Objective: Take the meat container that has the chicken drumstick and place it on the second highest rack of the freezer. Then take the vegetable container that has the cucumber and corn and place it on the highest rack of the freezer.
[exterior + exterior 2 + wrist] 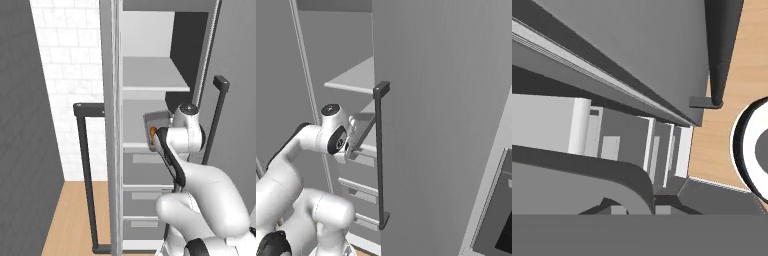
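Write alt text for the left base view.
The white arm holds a grey container with an orange drumstick at the open freezer, level with its second shelf. The top shelf is bare; grey drawers sit below.

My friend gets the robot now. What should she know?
Gripper: shut on the rim of the meat container, held up at the open freezer.
Things: the drumstick shows orange inside the container, level with the second shelf. The top shelf is bare where it shows. The three drawers below are closed.
Done: freezer door open, meat container picked up and brought to the freezer.
Left: set it on the second shelf and let go. Then fetch the vegetable container and put it on the top shelf.
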